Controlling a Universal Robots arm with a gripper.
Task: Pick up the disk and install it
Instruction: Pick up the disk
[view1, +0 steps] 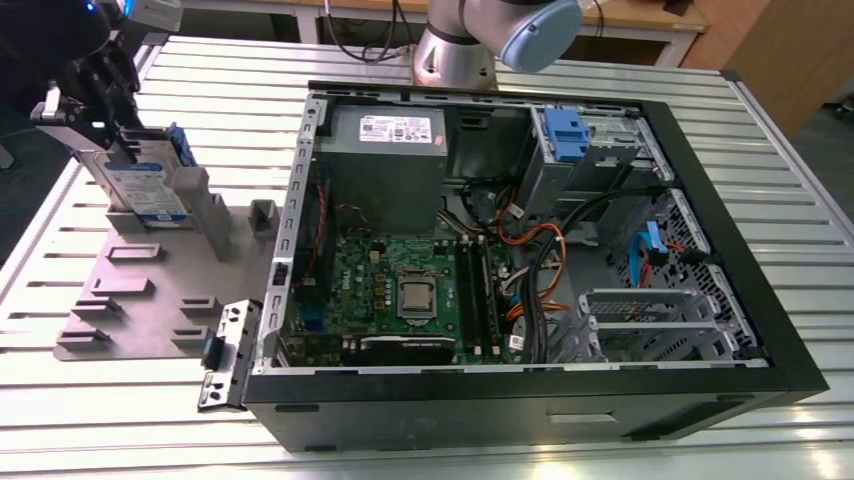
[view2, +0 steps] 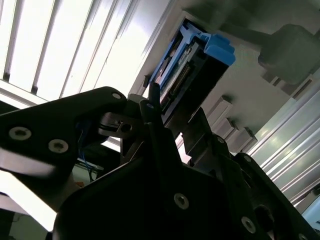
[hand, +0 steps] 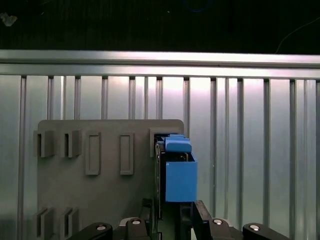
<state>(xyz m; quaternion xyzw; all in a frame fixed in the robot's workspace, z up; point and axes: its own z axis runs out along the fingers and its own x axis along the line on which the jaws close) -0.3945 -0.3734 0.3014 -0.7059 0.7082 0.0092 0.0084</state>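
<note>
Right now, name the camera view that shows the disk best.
The exterior view: the disk stands upright in the grey fixture, its labelled face visible. Both wrist views show it edge-on, mostly its blue carrier.

Metal disk (view1: 144, 192) (blue plastic rail (hand: 180, 180))

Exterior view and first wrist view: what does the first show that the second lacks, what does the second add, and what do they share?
The exterior view adds the open computer case, its motherboard, the blue clip in a bay of the case, and the arm's base. The first wrist view adds the narrow end of the disk, seen edge-on, and a rail along the table's edge. Shared: the disk standing on edge in the grey holder plate, the gripper at the disk, and the slatted table.
</note>
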